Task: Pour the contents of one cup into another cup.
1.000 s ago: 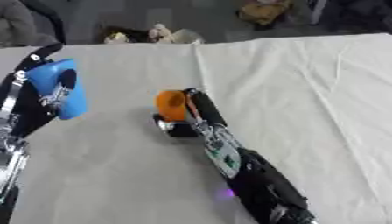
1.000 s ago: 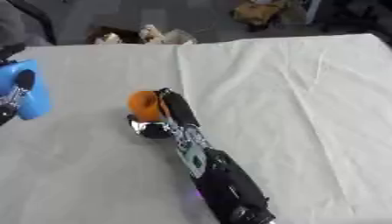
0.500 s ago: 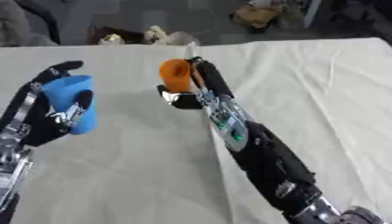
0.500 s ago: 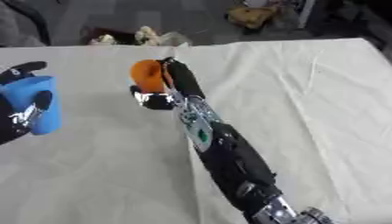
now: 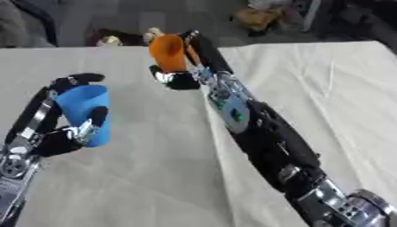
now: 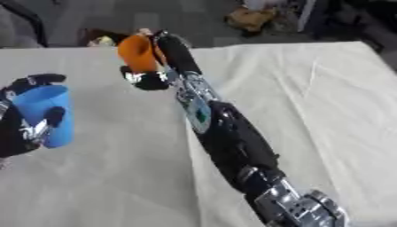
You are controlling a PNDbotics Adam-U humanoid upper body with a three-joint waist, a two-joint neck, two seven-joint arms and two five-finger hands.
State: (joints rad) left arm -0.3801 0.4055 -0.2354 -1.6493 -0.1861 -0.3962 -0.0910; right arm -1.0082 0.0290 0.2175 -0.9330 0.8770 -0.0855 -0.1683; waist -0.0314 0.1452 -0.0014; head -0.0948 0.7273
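- The left hand point(image 5: 58, 133) is gripping the blue cup point(image 5: 83, 113) – fingers curled round it, mouth up, over the table's point(image 5: 139, 177) left side.
- The right hand point(image 5: 190, 66) is clutching the orange cup point(image 5: 167, 53) near the far edge (well apart from the blue one).
- A pale cloth point(image 5: 325, 97) is covering the table.

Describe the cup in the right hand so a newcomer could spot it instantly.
Start at the long black right arm crossing the cloth-covered table toward its far edge. At its tip the right hand grips the orange cup. The only other cup, in the left hand, is the blue cup.
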